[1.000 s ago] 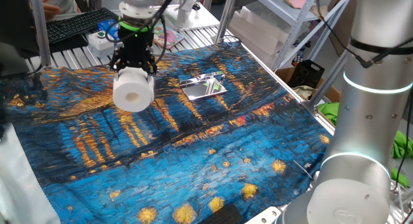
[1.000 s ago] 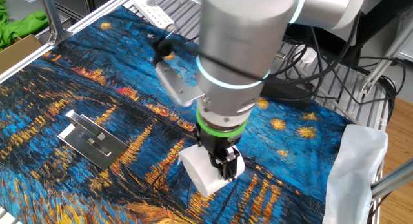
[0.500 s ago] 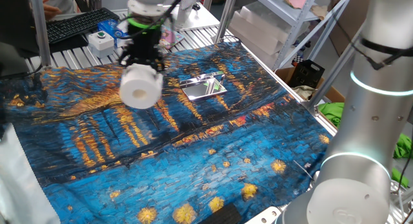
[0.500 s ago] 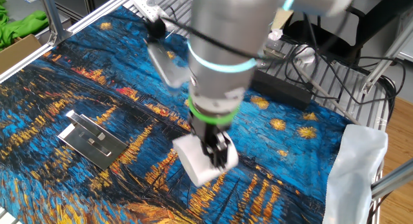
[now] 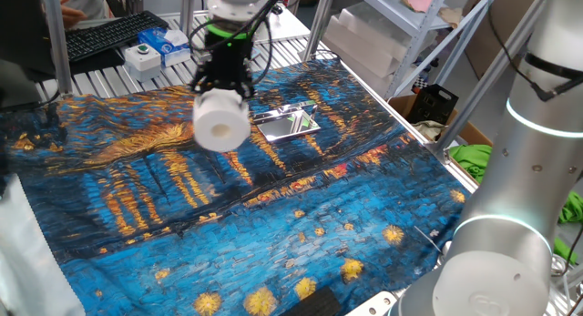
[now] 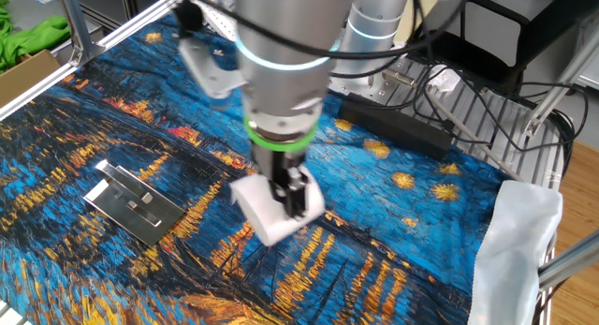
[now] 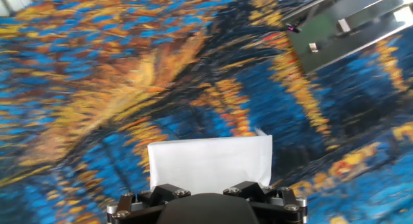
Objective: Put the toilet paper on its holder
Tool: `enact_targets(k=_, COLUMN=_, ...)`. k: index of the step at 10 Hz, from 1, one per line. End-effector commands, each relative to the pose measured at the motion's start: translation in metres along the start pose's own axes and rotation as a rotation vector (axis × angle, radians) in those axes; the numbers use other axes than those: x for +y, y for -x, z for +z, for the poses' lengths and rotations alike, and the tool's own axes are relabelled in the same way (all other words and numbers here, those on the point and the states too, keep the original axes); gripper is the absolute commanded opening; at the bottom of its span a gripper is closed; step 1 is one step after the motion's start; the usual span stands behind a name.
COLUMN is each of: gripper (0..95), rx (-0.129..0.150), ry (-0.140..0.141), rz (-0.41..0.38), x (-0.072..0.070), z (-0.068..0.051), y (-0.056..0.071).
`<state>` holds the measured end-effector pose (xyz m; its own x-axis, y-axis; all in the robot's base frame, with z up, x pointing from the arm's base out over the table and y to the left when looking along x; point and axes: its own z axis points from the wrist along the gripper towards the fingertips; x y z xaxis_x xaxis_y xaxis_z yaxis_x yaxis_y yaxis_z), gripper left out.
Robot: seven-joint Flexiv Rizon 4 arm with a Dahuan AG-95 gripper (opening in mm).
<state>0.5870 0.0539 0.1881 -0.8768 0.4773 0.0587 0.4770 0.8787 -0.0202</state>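
My gripper [image 5: 223,90] is shut on the toilet paper [image 5: 221,123], a plump white roll with its core hole facing one fixed camera. I hold it in the air above the blue and orange cloth. It also shows in the other fixed view [image 6: 265,205] and in the hand view [image 7: 210,161], between my jaws. The holder [image 5: 288,122], a shiny chrome plate, lies on the cloth to the right of the roll. It shows in the other fixed view [image 6: 134,202] to the left of the roll and in the hand view [image 7: 352,28] at the upper right.
A white box with a green button [image 5: 144,56] and a keyboard [image 5: 109,32] sit behind the cloth. Metal shelving [image 5: 392,34] stands at the right. Cables and a power strip [image 6: 412,128] lie beyond the cloth. A white bag [image 6: 519,241] hangs at the cloth's edge.
My gripper has carried the roll steadily toward the holder: rightward in one fixed view, leftward in the other. The roll stays gripped.
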Motion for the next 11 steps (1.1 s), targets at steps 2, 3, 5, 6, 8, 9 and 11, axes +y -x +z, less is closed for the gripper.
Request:
enact_targets(k=2, gripper=0.0, rx=0.009, ry=0.008, rz=-0.006, x=-0.023, z=-0.003, y=0.010)
enact_targets(k=3, gripper=0.0, rx=0.013, ry=0.007, rz=0.000, x=-0.033, z=-0.002, y=0.017)
enact_targets(k=5, gripper=0.0, rx=0.009, ry=0.007, rz=-0.014, x=-0.046, z=-0.002, y=0.022)
enact_targets(k=6, gripper=0.0, rx=0.004, ry=0.009, rz=-0.015, x=-0.051, z=-0.001, y=0.026)
enact_targets(k=8, gripper=0.0, rx=0.001, ry=0.008, rz=-0.015, x=-0.052, z=0.001, y=0.029)
enact_targets(k=9, gripper=0.0, rx=-0.002, ry=0.011, rz=-0.015, x=-0.052, z=0.002, y=0.030)
enact_targets(k=11, gripper=0.0, rx=0.001, ry=0.016, rz=0.009, x=-0.052, z=0.002, y=0.030)
